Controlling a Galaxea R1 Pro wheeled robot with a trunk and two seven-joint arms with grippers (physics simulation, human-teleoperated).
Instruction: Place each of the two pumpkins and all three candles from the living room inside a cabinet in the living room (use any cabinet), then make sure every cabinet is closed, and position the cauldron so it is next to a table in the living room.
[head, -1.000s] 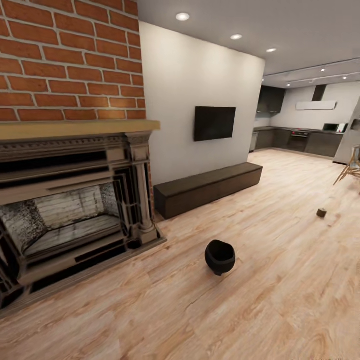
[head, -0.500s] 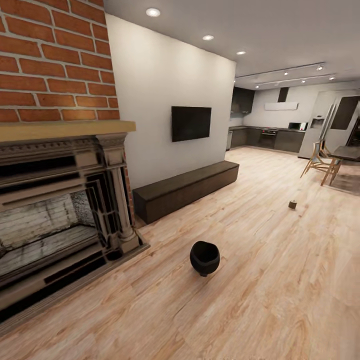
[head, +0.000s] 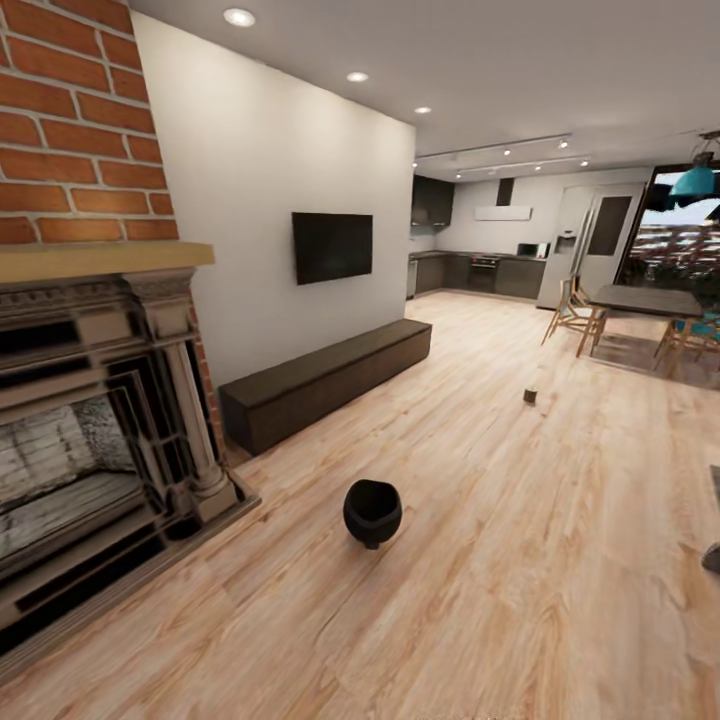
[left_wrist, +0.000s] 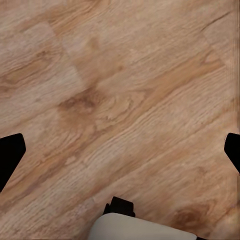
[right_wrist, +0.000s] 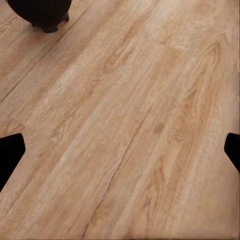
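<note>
- The left hand (left_wrist: 120, 150) is spread wide: its two dark fingertips (left_wrist: 10, 155) sit at opposite edges of the left wrist view, with bare wooden floor (left_wrist: 125, 100) between them and nothing held or touched.
- The right hand (right_wrist: 120, 150) is likewise spread wide, its fingertips (right_wrist: 10, 152) far apart over bare floor planks, empty.
- In the right wrist view the underside and small feet of the black cauldron (right_wrist: 42, 12) are in view, its upper part cut off by the picture's edge, well apart from the fingers.
- The cauldron (head: 372, 512) stands upright on the floor (head: 500, 560) in open space, in front of the fireplace (head: 100, 420) and well apart from it.
- The cabinet (head: 325, 381), long, low and dark brown, runs along the white wall beyond the cauldron, beneath the wall-mounted television (head: 332, 246); its fronts look flush and closed, though seams are hard to make out.
- One small dark-tan object, likely a candle (head: 529, 396), stands on the floor far beyond the cauldron, toward the dining table (head: 645, 300); it is too small to tell its wick.
- The dining table's tabletop is dark, with wooden chairs (head: 572, 312) beside it, partly cut off by the view's edge.
- A grey shape (head: 712, 555) at the view's edge beside the cauldron's far side is cut off and cannot be identified.
- A pale rounded part of the robot (left_wrist: 140, 227) shows in the left wrist view.
</note>
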